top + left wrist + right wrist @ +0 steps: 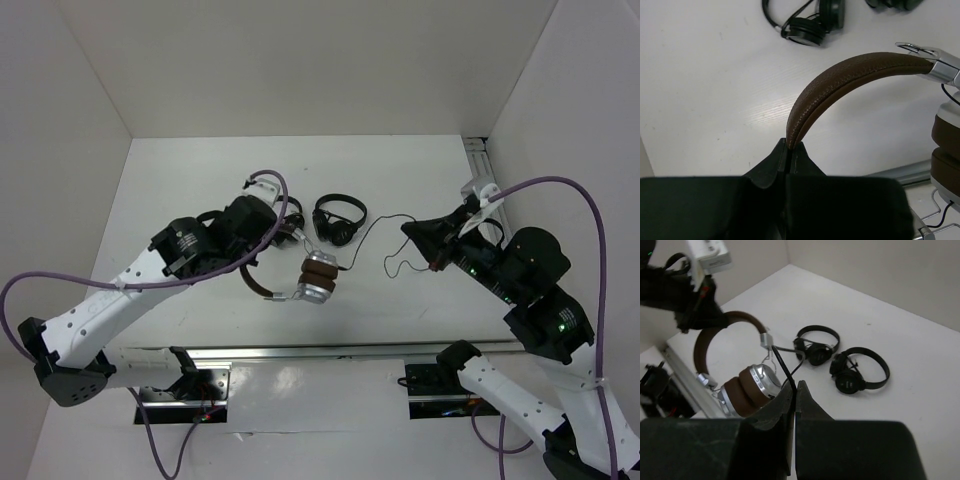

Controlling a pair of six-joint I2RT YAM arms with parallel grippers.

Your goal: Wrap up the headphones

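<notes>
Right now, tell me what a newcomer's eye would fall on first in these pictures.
The brown-banded headphones near the table's middle stand out first, with their headband pinched in the left gripper. Next is their thin black cable, which runs to the right gripper, shut on it. Beyond them, one black headset and a second black headset lie on the white table.

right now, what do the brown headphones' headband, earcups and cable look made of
The headband: matte brown leather or imitation, given its pebbled grain and lengthwise seam. The earcups: silver, probably brushed metal or metallic plastic; soft highlights. The cable: thin, black, likely rubbery plastic; it bends freely.
</notes>
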